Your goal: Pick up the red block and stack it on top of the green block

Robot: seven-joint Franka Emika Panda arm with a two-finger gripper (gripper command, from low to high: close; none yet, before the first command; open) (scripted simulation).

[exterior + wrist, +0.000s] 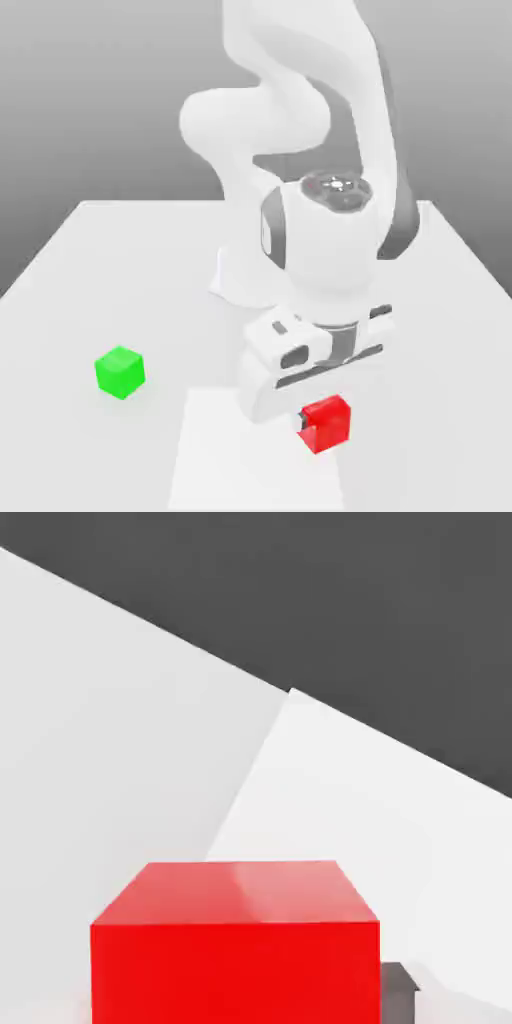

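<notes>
The red block (pixel 328 424) is held in the air above the white table near the front, a little toward the exterior view's right. My gripper (pixel 310 415) has hold of it, and the white hand covers the block's upper left part. In the hand view the red block (pixel 235 947) sits very close, with a dark fingertip (pixel 399 994) right against one of its sides. The gripper is shut on this block. Off toward the exterior view's left, the green block (pixel 120 372) stands alone on the table, well apart from the hand.
The white table (pixel 90 270) carries a lighter rectangular patch (pixel 215 460) under and beside the red block. The arm's base (pixel 240 285) stands at the table's middle, behind the hand. A grey backdrop lies beyond the table's far edge.
</notes>
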